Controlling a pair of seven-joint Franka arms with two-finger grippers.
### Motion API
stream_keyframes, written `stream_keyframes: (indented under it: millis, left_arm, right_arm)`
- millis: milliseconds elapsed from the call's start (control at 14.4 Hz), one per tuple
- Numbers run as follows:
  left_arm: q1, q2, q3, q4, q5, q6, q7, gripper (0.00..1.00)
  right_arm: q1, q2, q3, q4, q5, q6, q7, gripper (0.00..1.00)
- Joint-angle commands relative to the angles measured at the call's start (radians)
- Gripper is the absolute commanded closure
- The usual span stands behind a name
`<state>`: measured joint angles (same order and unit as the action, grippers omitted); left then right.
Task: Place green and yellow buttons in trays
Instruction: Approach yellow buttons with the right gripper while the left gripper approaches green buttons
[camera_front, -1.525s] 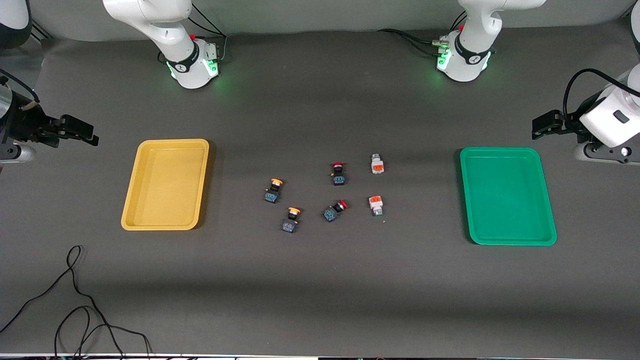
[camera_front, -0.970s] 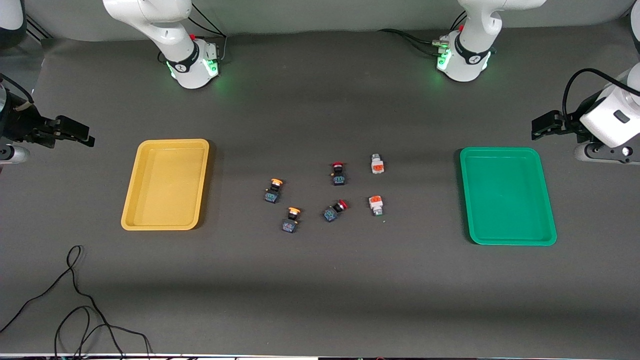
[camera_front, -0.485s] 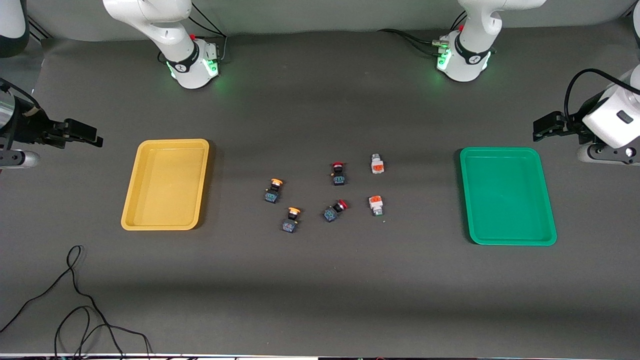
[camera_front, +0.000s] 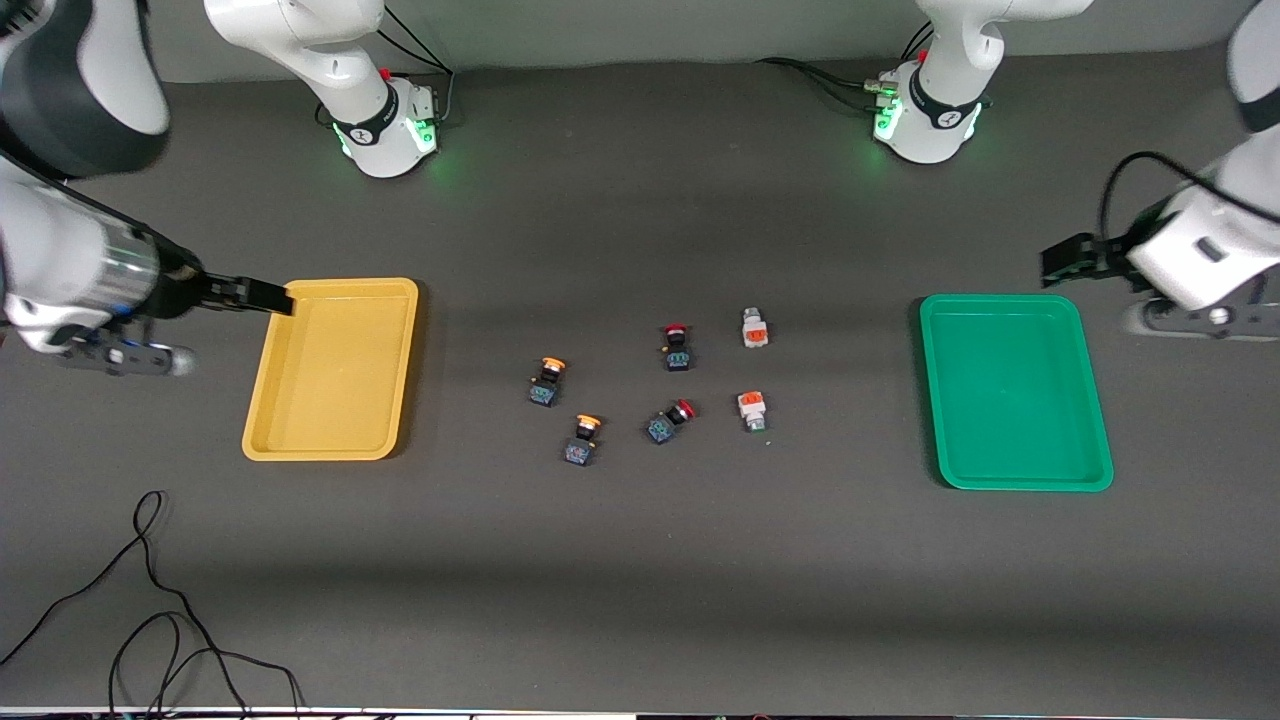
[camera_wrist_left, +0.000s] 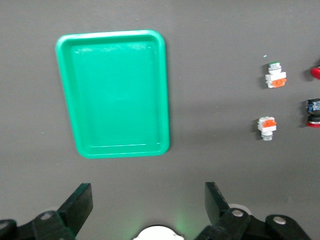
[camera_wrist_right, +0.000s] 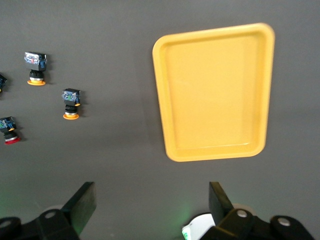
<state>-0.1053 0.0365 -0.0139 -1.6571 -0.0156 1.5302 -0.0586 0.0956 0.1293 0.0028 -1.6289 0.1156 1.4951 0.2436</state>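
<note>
At the right arm's end of the table, the right gripper (camera_front: 270, 297) has swung in over the yellow tray's (camera_front: 262, 400) edge, fingers (camera_wrist_right: 82, 202) spread wide, nothing held. Tray empty. Mid-table, the six switches haven't budged: two yellow buttons (camera_front: 546, 382) (camera_front: 582, 440), two red ones (camera_front: 677, 347) (camera_front: 668, 421), two white-and-green buttons (camera_front: 754, 328) (camera_front: 752, 410). Green tray (camera_front: 1100, 440) empty too. At the left arm's end, the left gripper (camera_front: 1062, 258) has edged inward, beside the green tray's corner, fingers (camera_wrist_left: 80, 205) wide apart, empty. Both arms look to be starting their reach; no pick made yet.
</note>
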Motion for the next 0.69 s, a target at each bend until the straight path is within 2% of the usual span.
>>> stream_keyframes:
  millis: [0,277,624]
  left_arm:
    - [-0.059,-0.020,-0.041,-0.111,-0.018,0.105,-0.143,0.00]
    - [-0.180,-0.024,-0.107,-0.210,-0.017,0.247,-0.398,0.00]
    - [-0.384,-0.017,-0.110,-0.289,-0.017,0.410,-0.639,0.00]
  right_arm:
    - [0.051,0.122,-0.004,0.092,0.042,-0.015,0.107,0.00]
    - [0.098,0.255,-0.004,0.101,0.097,0.022,0.193,0.00]
    - [0.219,0.410,-0.004,0.098,0.128,0.206,0.324,0.00]
